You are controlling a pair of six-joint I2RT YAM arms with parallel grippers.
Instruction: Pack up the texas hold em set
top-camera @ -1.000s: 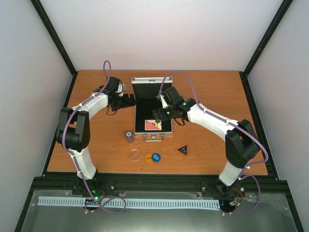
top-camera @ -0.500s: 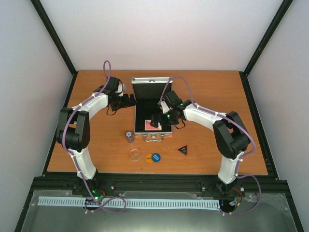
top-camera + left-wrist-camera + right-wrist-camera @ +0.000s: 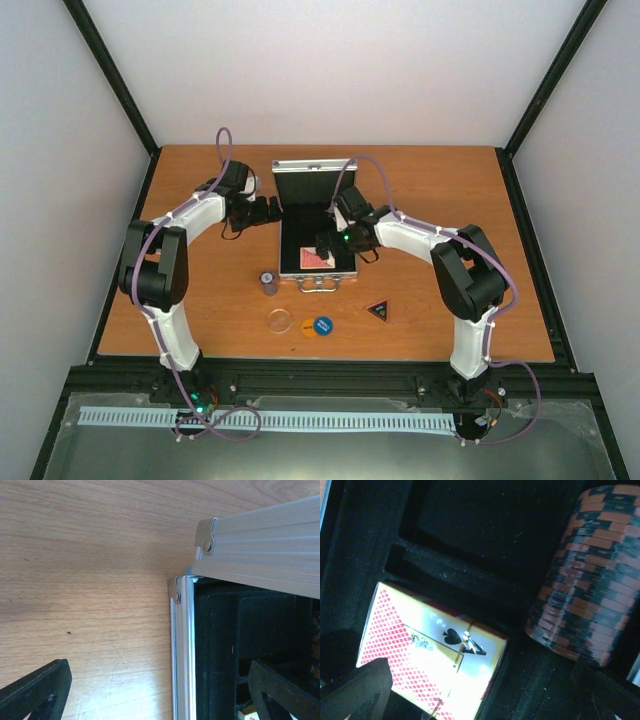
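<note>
While the case (image 3: 312,186) sits open mid-table, the right gripper (image 3: 480,695) hangs inside it over the red deck (image 3: 425,645), jaws wide and holding nothing, with a chip stack (image 3: 580,575) alongside. The left gripper (image 3: 157,690) is spread too, empty, straddling the case's left wall by the hinge. Out front: what looks like a small stack (image 3: 268,283), clear disc (image 3: 280,320), orange disc (image 3: 308,326), blue disc (image 3: 323,325), triangle (image 3: 378,310)

Looks down from above and behind over the whole table (image 3: 440,190). From left wrist, hugs the left rim of the case (image 3: 181,645); from right, peers closer inside. Shares the case across all 3.
</note>
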